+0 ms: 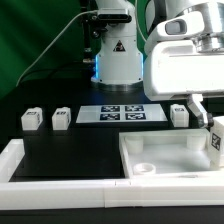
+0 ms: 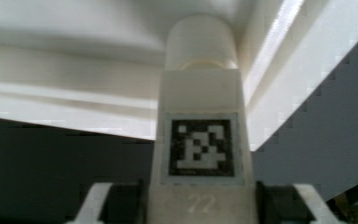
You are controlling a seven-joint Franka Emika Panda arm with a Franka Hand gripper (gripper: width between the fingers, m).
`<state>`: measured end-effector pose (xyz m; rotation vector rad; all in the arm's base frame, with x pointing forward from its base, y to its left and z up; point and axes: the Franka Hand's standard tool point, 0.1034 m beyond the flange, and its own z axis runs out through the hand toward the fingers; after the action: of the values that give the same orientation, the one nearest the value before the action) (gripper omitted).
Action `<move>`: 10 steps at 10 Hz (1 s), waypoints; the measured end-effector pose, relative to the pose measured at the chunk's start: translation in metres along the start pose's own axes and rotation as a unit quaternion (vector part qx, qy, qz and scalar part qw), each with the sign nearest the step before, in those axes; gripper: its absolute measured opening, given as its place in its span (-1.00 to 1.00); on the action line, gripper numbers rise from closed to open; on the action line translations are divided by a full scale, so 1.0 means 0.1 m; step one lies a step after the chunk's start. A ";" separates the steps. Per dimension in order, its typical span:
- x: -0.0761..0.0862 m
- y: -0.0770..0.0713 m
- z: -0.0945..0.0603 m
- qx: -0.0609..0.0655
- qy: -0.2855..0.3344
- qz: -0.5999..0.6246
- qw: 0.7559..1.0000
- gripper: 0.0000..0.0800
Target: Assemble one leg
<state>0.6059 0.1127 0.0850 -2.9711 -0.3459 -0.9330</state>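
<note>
My gripper is shut on a leg, a white post with a square tag, and holds it upright over the right end of the white panel. In the wrist view the leg stands between my fingers, its far end just inside the panel's raised rim. The gripper grips the leg's near end. Three other legs stand on the black table: two at the exterior view's left and one just behind the panel.
The marker board lies at the back middle, in front of the arm's base. A low white wall runs along the table's front and left edges. A round socket shows in the panel's near left corner.
</note>
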 end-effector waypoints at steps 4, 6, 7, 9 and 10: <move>-0.02 0.00 0.01 0.000 -0.005 -0.004 1.000 0.50; -0.02 0.00 0.01 0.000 -0.005 -0.007 1.000 0.62; -0.02 0.00 0.01 0.000 -0.005 -0.009 1.000 0.62; -0.02 0.00 0.01 0.000 -0.005 -0.011 1.000 0.62; -0.02 0.00 0.01 0.000 -0.005 -0.011 1.000 0.62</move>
<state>0.6047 0.1121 0.0827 -2.9784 -0.3810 -0.9209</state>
